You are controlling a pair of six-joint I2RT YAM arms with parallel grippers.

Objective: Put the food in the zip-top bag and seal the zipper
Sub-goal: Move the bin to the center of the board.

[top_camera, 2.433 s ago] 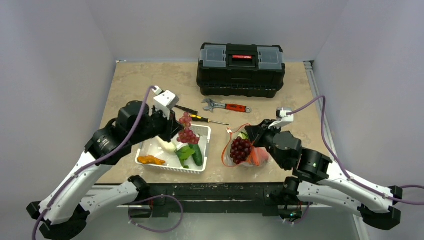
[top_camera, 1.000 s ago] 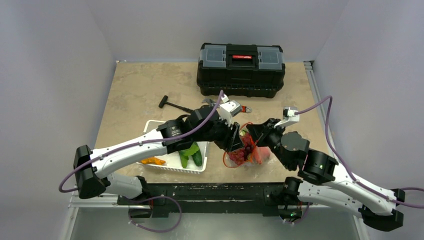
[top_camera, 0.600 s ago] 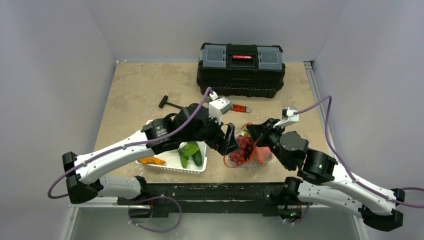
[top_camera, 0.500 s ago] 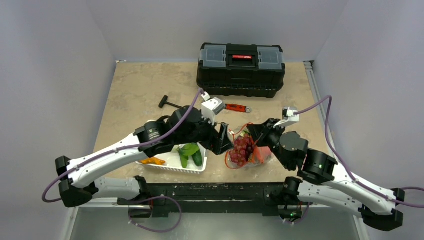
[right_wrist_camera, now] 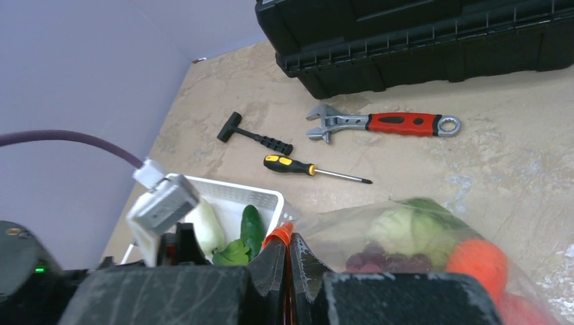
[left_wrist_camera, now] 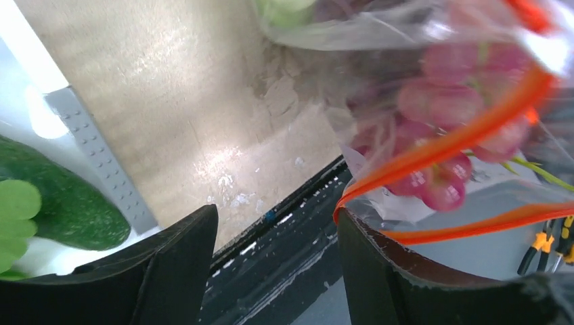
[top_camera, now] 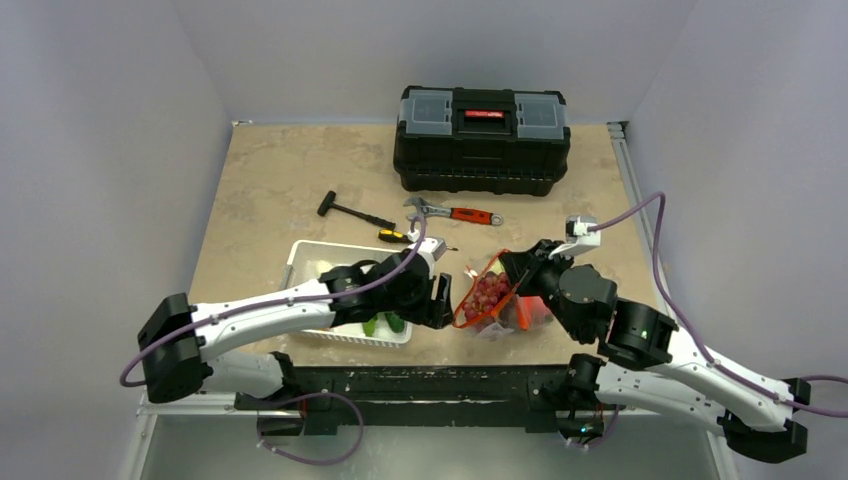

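Note:
The clear zip-top bag [top_camera: 497,300] lies right of the white basket [top_camera: 300,255], its mouth held up. Inside it are purple grapes [top_camera: 487,293], a pale cabbage [right_wrist_camera: 399,230] and an orange carrot [right_wrist_camera: 477,261]. My right gripper [right_wrist_camera: 285,240] is shut on the orange zipper [right_wrist_camera: 281,233] at the mouth's edge. My left gripper [top_camera: 440,300] hangs low between basket and bag, open and empty; its right fingertip [left_wrist_camera: 365,237] meets the zipper [left_wrist_camera: 467,132]. A cucumber [right_wrist_camera: 252,227], a leafy piece [right_wrist_camera: 233,252] and a white piece [right_wrist_camera: 206,227] stay in the basket.
A black toolbox [top_camera: 482,135] stands at the back. In front of it lie a red-handled wrench [top_camera: 455,212], a black hammer [top_camera: 345,208] and a yellow-handled screwdriver [top_camera: 395,236]. The table's near edge runs just below the bag and basket.
My left gripper carried a grape bunch from the basket to the bag, let it go inside, and has drawn back low and left. The right gripper kept its hold on the zipper.

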